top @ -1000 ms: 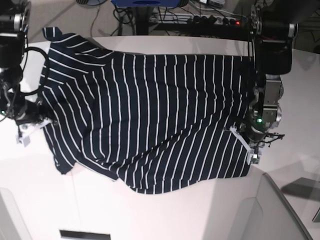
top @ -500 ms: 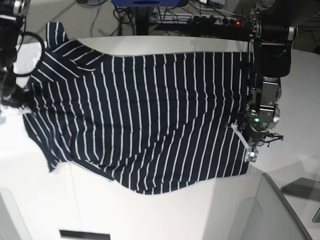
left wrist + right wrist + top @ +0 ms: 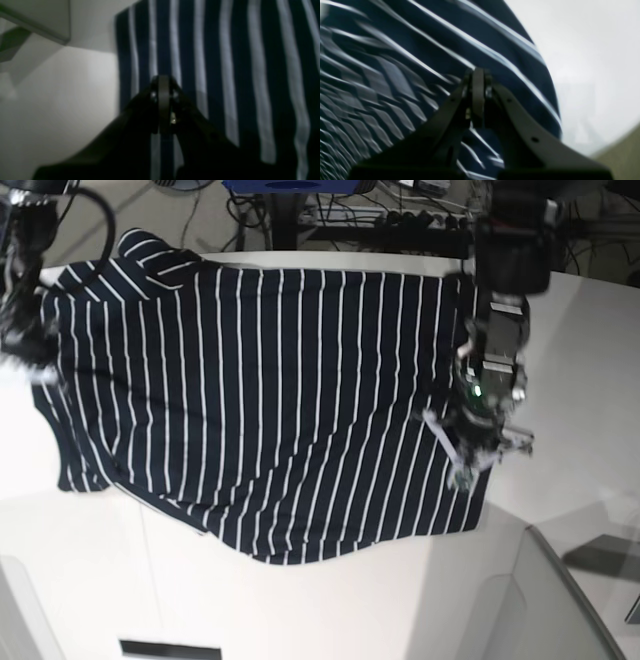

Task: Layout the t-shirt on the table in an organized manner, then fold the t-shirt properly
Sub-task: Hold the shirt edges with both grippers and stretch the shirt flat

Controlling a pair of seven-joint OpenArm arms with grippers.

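Beyond the far side, a blue object near grey flooring.

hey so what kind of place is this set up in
Probably a robot lab or test workspace: two robot arms, the left and the right, reach over a striped dark t-shirt spread on a big white table, with what look like cables on the floor at the edge.

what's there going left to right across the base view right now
right gripper → t-shirt, spread with its stripes running mostly near to far → left gripper, over the shirt's right-hand part → bare tabletop
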